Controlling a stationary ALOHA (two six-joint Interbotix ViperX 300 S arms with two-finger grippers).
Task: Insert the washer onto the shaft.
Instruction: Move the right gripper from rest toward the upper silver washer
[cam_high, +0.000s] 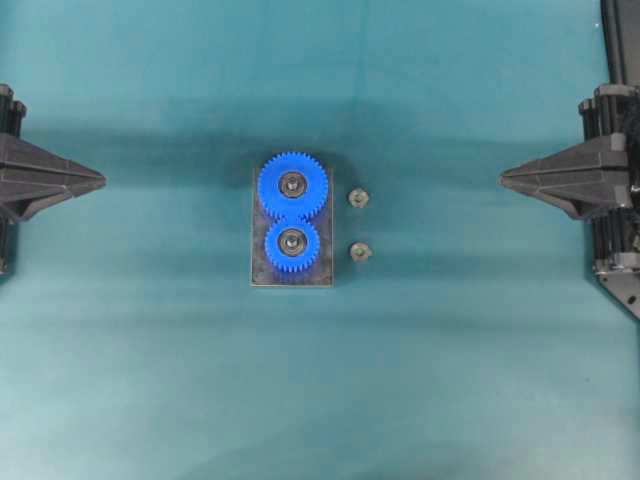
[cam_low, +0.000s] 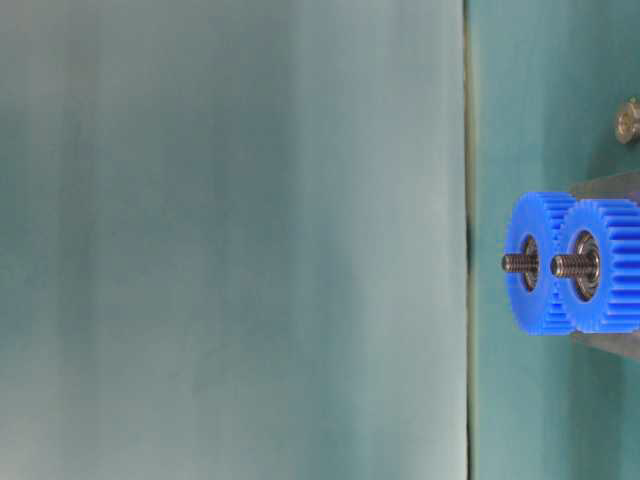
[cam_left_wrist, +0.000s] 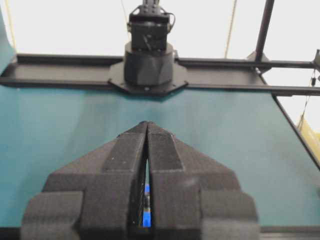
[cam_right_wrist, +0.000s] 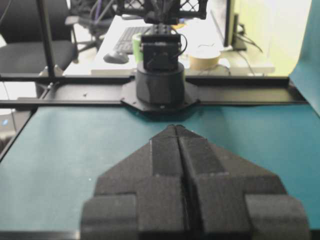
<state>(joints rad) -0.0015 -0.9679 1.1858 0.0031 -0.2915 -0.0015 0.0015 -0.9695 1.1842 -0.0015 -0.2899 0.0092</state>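
Two blue gears, the larger and the smaller, sit on a dark plate mid-table. A threaded metal shaft stands through each one. Two small metal nuts lie on the cloth just right of the plate; one of them shows from table level. My left gripper hovers at the far left, shut and holding nothing. My right gripper hovers at the far right, also shut and holding nothing. Both are far from the nuts.
A teal cloth covers the table. The opposite arm's black base stands at the table's far edge in each wrist view. A black frame rail runs along that edge.
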